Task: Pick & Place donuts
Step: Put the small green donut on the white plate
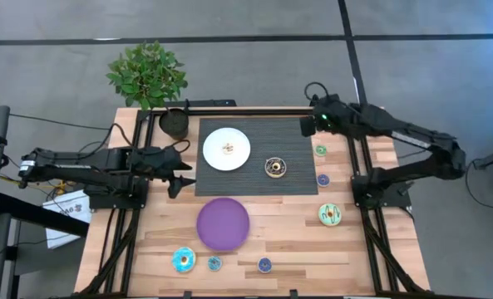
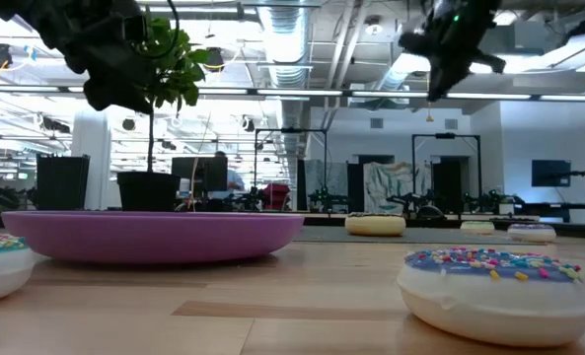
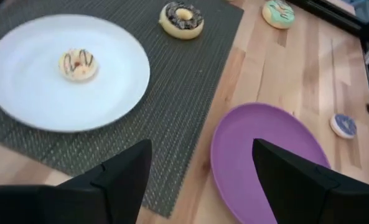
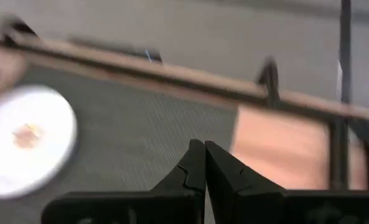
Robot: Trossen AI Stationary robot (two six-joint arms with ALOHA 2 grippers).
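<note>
Hovering beside the mat [image 1: 250, 154], the left gripper [image 1: 182, 173] had jaws spread; the right gripper [image 1: 308, 124], jaws pressed together, hung over the mat's far corner; a mini donut [image 1: 228, 149] sat on the white plate [image 1: 215, 154].

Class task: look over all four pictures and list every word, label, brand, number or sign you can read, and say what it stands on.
No text can be read in any view.
Paper sheet beside the table under the left arm: dark print, too small to read.
Screens in the room behind the table: nothing legible.
The donuts and the plates carry no writing.
</note>
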